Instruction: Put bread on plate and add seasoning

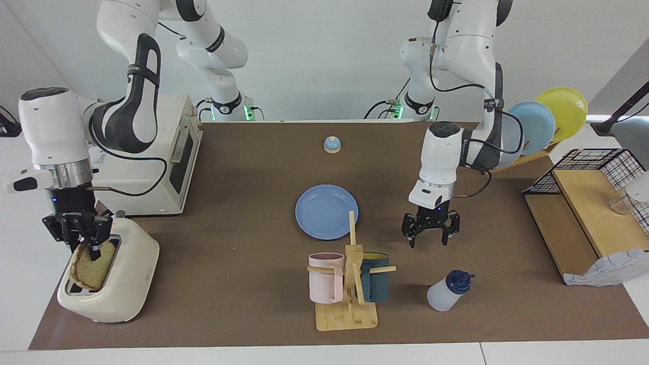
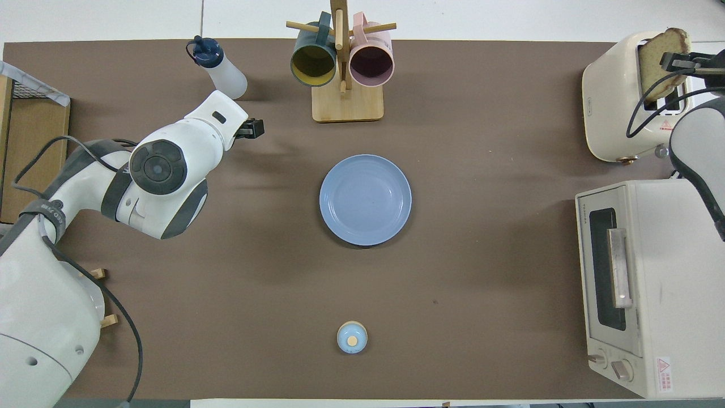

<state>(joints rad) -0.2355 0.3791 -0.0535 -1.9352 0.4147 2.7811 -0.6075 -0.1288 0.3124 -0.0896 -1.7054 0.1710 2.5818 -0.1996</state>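
The bread (image 1: 91, 266) stands in the slot of a cream toaster (image 1: 129, 274) at the right arm's end of the table; it also shows in the overhead view (image 2: 654, 56). My right gripper (image 1: 81, 241) is down on the slice's top edge and closing on it. The medium-blue plate (image 1: 324, 210) lies bare at the table's middle (image 2: 365, 199). The seasoning bottle (image 1: 448, 291) stands upright toward the left arm's end, farther from the robots than the plate (image 2: 221, 71). My left gripper (image 1: 430, 238) hangs open and empty over the table between plate and bottle.
A wooden mug rack (image 1: 347, 309) with a pink and a dark teal mug stands beside the bottle. A blue-domed bell (image 1: 331, 144) sits near the robots. A toaster oven (image 1: 162, 157) stands beside the toaster. Racked plates (image 1: 537, 124) and a wire shelf (image 1: 583, 213) fill the left arm's end.
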